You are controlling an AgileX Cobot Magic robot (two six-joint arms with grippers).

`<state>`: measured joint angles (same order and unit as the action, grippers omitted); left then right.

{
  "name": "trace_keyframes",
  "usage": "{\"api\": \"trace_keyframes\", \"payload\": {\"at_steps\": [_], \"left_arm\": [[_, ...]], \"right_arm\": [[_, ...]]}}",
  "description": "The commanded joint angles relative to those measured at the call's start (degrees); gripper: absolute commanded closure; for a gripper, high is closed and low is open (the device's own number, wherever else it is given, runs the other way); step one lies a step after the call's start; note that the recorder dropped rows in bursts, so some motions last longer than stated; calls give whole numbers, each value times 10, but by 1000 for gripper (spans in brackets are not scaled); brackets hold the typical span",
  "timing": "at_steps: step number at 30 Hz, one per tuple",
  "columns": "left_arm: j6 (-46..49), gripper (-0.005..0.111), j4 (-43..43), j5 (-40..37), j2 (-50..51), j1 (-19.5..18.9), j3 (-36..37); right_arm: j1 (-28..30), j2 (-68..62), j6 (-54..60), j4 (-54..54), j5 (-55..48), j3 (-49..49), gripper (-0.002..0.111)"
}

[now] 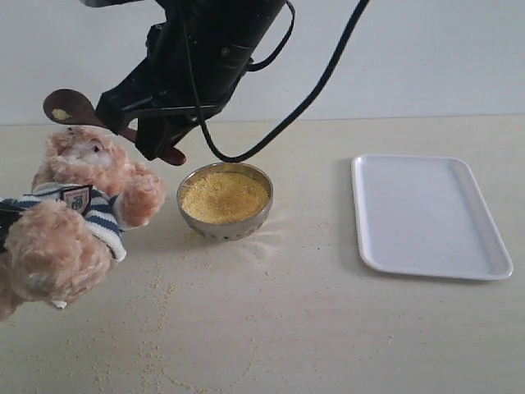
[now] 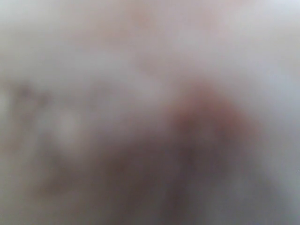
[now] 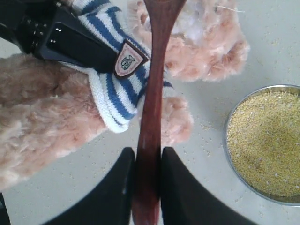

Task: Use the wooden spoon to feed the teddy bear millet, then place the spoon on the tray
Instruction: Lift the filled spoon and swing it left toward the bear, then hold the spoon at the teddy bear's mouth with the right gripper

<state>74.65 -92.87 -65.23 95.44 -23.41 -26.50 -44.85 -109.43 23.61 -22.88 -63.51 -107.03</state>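
The teddy bear (image 1: 74, 213) leans back at the left of the table, its striped shirt and badge also in the right wrist view (image 3: 112, 89). My right gripper (image 1: 156, 131) reaches across the middle, shut on the wooden spoon (image 1: 67, 107) by its handle (image 3: 152, 93). The spoon's bowl hovers just above the bear's head with a little millet in it. More millet (image 1: 224, 197) fills the steel bowl (image 1: 225, 231) beside the bear. The black gripper of my left arm (image 3: 51, 35) holds the bear by its body. The left wrist view is a blur of fur. The white tray (image 1: 426, 213) lies at the right.
Stray grains are scattered over the table in front of the bowl and the bear (image 1: 189, 345). A black cable (image 1: 312, 90) hangs from the right arm above the bowl. Bare tabletop separates the bowl from the tray.
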Motion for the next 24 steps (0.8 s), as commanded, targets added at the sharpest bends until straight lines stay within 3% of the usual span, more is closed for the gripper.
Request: {"api": "trace_keyframes", "payload": {"at_steps": [1,11,24], "left_arm": [[-3,102,-9,-25,-1,2,2],[-3,102,-8,-27,-1,2,2],[-3,102,-8,-34,-1,2,2]], "right_arm": [[-19,2,32,28,18,-3,108],[-90,-11,-12,309,49,-3,108],[-131,-38,-24,446,79,-3,108]]}}
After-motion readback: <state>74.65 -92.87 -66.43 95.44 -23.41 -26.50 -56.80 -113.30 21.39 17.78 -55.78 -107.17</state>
